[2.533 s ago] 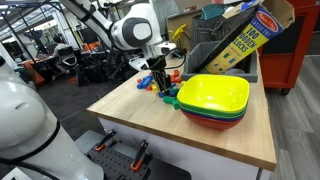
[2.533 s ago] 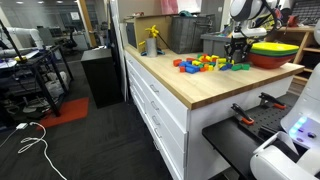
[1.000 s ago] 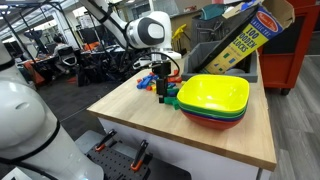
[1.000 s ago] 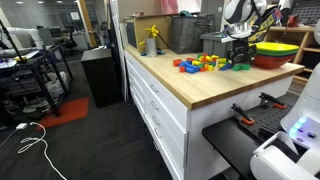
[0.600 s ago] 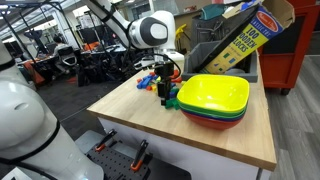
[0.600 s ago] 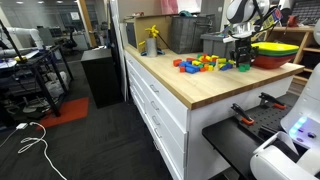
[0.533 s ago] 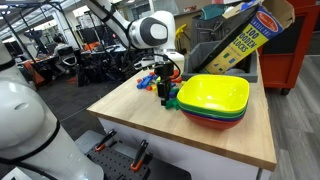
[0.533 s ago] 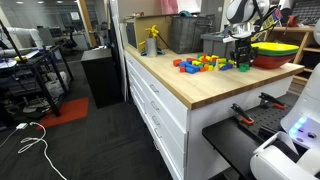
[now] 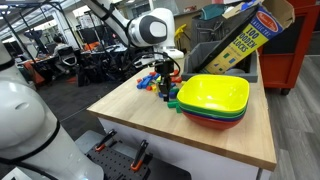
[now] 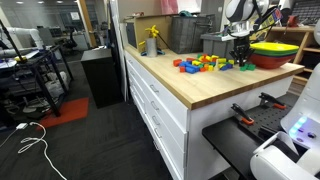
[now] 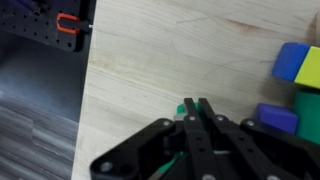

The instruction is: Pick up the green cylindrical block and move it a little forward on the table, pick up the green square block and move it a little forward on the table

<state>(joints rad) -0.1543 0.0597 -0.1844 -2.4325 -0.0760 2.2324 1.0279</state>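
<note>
Far left in the wrist view, beyond the edge of the table (image 11: 150,55): an orange clamp (image 11: 66,22) on dark framing. Near the middle, down over the pale wood: the gripper (image 11: 197,102), with black fingers (image 11: 190,135) drawn together by a green block (image 11: 180,108). Shows only slivers of green beside them, too little to tell round from square. Further right, apart from the gripper: a blue block (image 11: 289,60) touching a yellow-green block (image 11: 309,68), and below those a purple block (image 11: 275,118). In an exterior view, left to right on the same tabletop: a pile of blocks (image 9: 147,80) with the gripper down at its right edge, then stacked bowls (image 9: 215,100) just beside, yellow on top, and a yellow box (image 9: 235,40) behind.
</note>
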